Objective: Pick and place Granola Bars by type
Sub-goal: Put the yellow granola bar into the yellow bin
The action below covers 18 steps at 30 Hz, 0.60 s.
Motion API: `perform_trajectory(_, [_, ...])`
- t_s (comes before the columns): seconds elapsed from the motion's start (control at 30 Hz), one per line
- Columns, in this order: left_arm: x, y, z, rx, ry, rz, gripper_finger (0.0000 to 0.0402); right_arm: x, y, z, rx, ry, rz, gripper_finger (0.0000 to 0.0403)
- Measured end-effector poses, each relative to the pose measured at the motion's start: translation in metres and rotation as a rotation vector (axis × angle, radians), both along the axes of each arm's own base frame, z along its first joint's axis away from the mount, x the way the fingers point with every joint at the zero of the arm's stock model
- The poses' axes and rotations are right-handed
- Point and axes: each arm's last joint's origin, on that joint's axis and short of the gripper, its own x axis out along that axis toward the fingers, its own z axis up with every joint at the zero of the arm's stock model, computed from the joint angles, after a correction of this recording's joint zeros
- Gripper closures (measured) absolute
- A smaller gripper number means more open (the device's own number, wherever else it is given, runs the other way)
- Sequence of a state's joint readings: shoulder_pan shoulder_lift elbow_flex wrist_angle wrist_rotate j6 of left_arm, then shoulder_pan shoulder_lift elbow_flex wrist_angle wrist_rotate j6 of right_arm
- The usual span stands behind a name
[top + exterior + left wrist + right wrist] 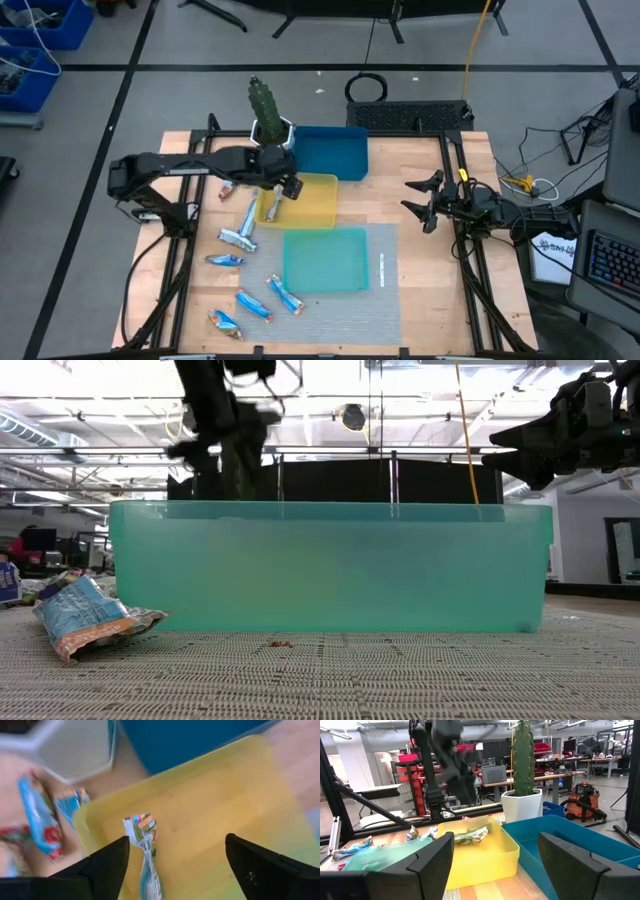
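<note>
Landmark: yellow tray (318,205). Nearest, on the table (420,300) in front of it: teal tray (325,260), with loose granola bars (238,237) scattered off its left side. One bar (145,851) lies inside the yellow tray at its left end. Left claw (284,188) hovers right over that bar, fingers spread wide, holding nothing. Right claw (425,200) waits well to the tray's right, wide apart, empty. Behind the yellow tray: blue tray (332,152) and potted cactus (266,108)

Low view: teal tray (330,565) hides yellow tray & left hand's tips; bar (90,622) in full view at left.
</note>
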<state>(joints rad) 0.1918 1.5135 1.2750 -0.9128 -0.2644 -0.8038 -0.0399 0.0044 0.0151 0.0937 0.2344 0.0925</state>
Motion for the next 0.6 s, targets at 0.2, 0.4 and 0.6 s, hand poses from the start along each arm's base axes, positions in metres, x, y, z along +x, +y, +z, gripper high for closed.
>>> perform_trajectory(0.2, [-0.009, -0.007, 0.056, 0.083, -0.038, -0.190, 0.0099, 0.000, 0.000, 0.000, 0.000, 0.000, 0.000, 0.0124])
perform_trajectory(0.4, [-0.025, -0.014, 0.102, 0.144, -0.095, -0.384, 0.0089, 0.000, 0.000, 0.000, 0.000, 0.000, 0.001, 0.0124])
perform_trajectory(0.6, [-0.045, -0.026, 0.133, 0.189, -0.117, -0.572, 0.0077, 0.000, 0.000, 0.000, 0.000, 0.000, 0.001, 0.0124])
